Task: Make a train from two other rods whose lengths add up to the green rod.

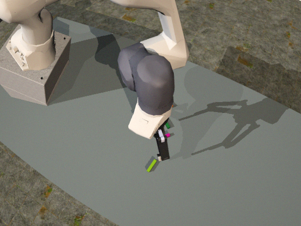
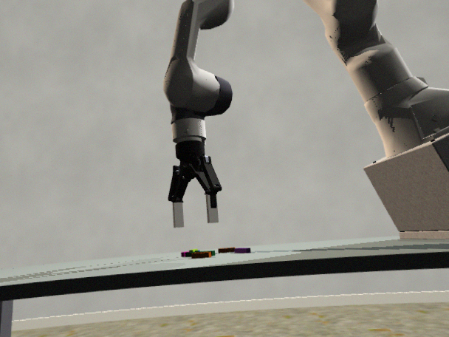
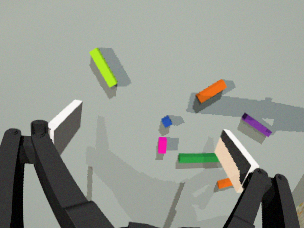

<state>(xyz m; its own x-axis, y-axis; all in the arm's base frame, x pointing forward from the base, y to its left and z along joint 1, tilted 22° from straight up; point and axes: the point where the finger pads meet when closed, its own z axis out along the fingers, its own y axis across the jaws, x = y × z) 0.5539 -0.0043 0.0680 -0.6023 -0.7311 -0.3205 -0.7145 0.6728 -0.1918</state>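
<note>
My gripper (image 2: 196,213) hangs open and empty well above the grey table; it also shows in the wrist view (image 3: 150,138). Below it lie the rods, all flat and apart from one another. In the wrist view I see a lime rod (image 3: 103,68) at the upper left, an orange rod (image 3: 211,92), a purple rod (image 3: 256,124), a small blue rod (image 3: 167,121), a magenta rod (image 3: 162,145), the green rod (image 3: 198,158) and a second orange rod (image 3: 224,184), partly hidden by my right finger. In the top view the lime rod (image 1: 151,165) lies beside the finger, and the arm hides most of the other rods.
The robot base (image 1: 32,62) stands on its block at the back left of the table. The table's edge runs along the front in the exterior view (image 2: 221,273). The arm casts a shadow to the right of the rods.
</note>
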